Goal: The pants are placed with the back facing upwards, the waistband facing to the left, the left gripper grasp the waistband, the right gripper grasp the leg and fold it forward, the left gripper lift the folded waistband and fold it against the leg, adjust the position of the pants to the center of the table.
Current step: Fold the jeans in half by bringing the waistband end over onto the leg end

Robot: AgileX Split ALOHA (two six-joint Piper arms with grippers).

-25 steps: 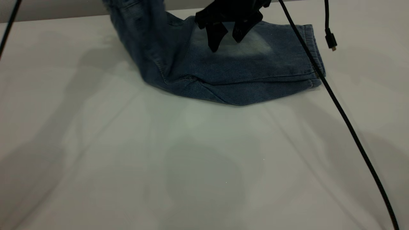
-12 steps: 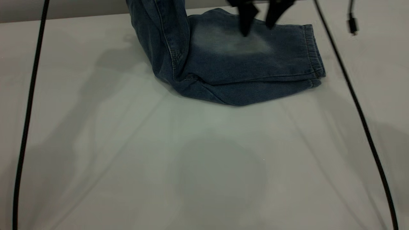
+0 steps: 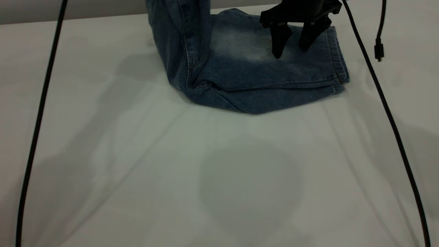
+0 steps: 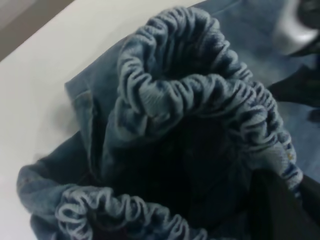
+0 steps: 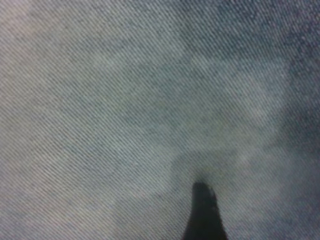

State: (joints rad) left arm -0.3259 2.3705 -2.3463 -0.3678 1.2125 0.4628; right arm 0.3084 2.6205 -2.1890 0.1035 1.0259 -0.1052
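Observation:
The blue denim pants (image 3: pixel 253 85) lie folded lengthwise at the far side of the table (image 3: pixel 205 171). Their left end rises steeply out of the top of the exterior view. In the left wrist view the gathered waistband (image 4: pixel 200 95) bunches close to the camera, with my left gripper (image 4: pixel 272 210) shut on it. The leg (image 3: pixel 240 51), with its pale faded patch, lies flat on top, its hem (image 3: pixel 337 65) to the right. My right gripper (image 3: pixel 291 51) hovers open just above the leg near the hem, holding nothing. One of its fingertips (image 5: pixel 202 207) shows over the denim.
A black cable (image 3: pixel 37 120) hangs down the left side of the table. Another cable (image 3: pixel 387 113) crosses the right side, and a loose plug (image 3: pixel 378 49) dangles beside it. Bare table surface lies in front of the pants.
My right gripper has moved right along the leg toward the hem and come lower. The lifted waist end has shifted right. Both cables have swung right.

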